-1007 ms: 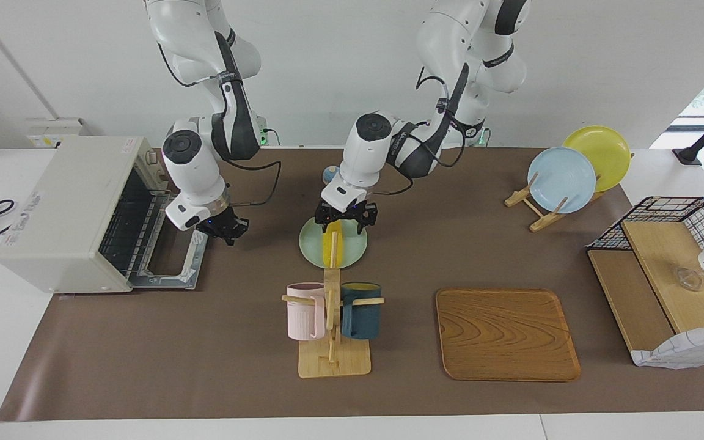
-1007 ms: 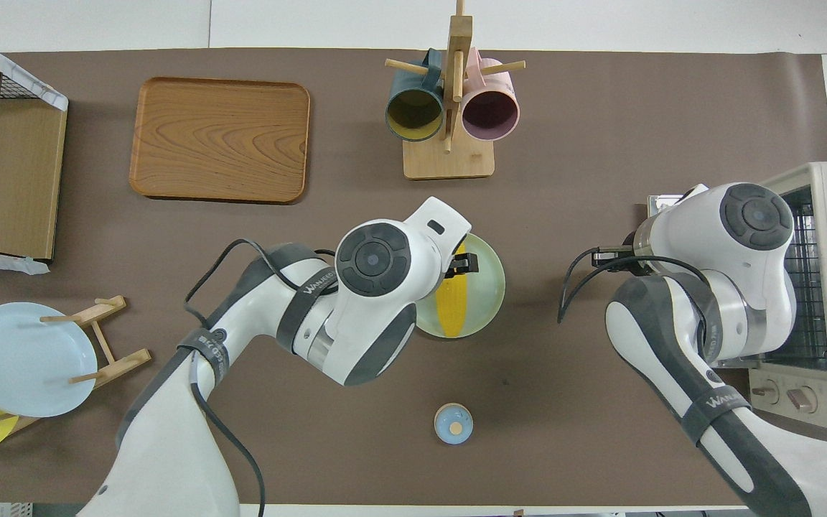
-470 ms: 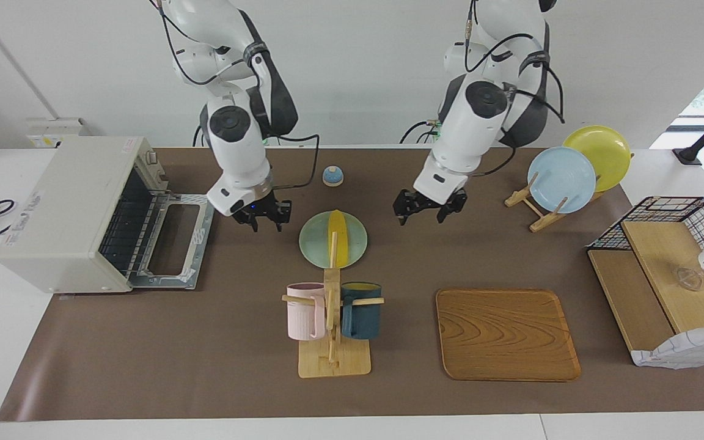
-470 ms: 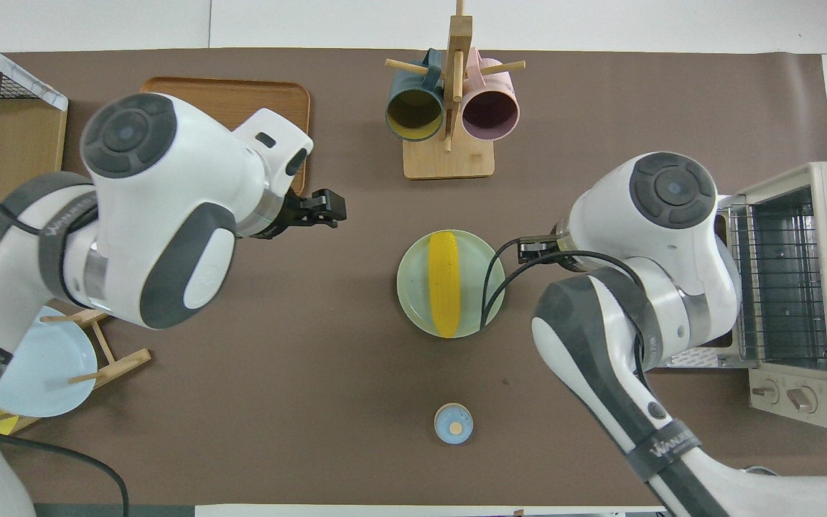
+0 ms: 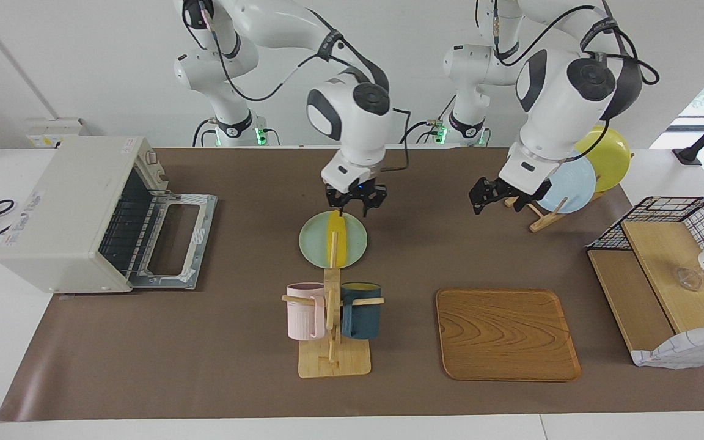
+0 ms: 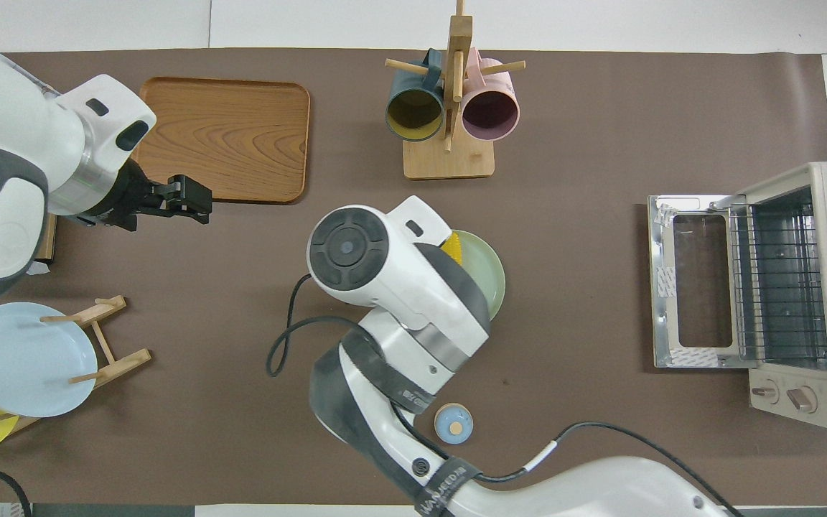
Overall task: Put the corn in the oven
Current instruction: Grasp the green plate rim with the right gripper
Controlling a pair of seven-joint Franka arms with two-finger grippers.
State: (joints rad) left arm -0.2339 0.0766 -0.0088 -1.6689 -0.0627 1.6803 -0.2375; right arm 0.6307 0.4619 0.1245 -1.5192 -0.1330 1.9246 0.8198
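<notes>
Now the right gripper (image 5: 355, 203) hangs just above the corn (image 5: 335, 239), over the end of it that points to the robots; its 2 fingers stand apart and hold nothing. Under it the corn lies on a green plate (image 5: 313, 243), not touched. From this gripper the oven (image 5: 77, 211) is well away, at the right arm's end of the table, with its door (image 5: 176, 244) folded down flat and the rack visible inside. Well apart toward the other end, the left gripper (image 5: 497, 197) moves through the air beside a plate rack (image 5: 532, 211), fingers spread and empty.
</notes>
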